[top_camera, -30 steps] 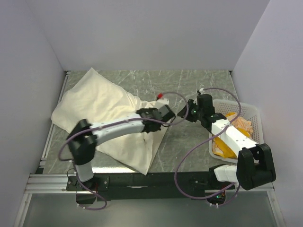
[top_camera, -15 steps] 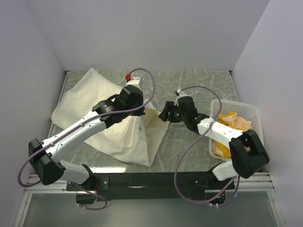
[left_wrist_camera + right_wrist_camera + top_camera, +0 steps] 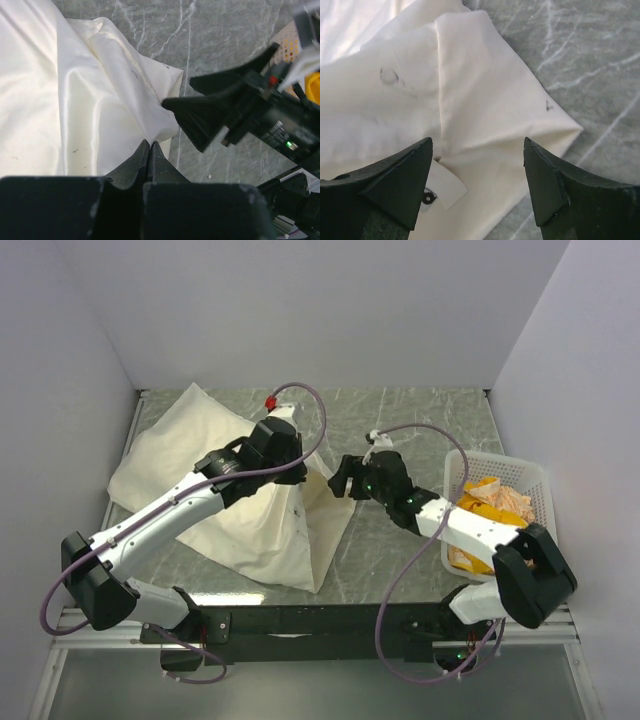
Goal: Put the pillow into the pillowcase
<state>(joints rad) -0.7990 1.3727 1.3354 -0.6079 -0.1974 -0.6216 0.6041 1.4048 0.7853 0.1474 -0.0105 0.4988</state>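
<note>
Right tool (image 3: 477,150) wider (nearer pillowcase (image 3: 160,455))

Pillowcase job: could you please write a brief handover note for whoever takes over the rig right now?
Left pincer: shut, seemingly pinching a raised fold of the pillowcase.
Right pincer: open, poised over a corner of the cloth, gripping nothing.
Pillow: not plainly visible; the sack's far end lies flat, so it isn't inside yet.
Done: unclear.
To do: grip and open the pillowcase's mouth, then put the pillow in.

Right gripper (image 3: 477,145) spread wide — cream pillowcase (image 3: 485,100) corner between its fingers, grey marble table (image 3: 590,55).
</note>
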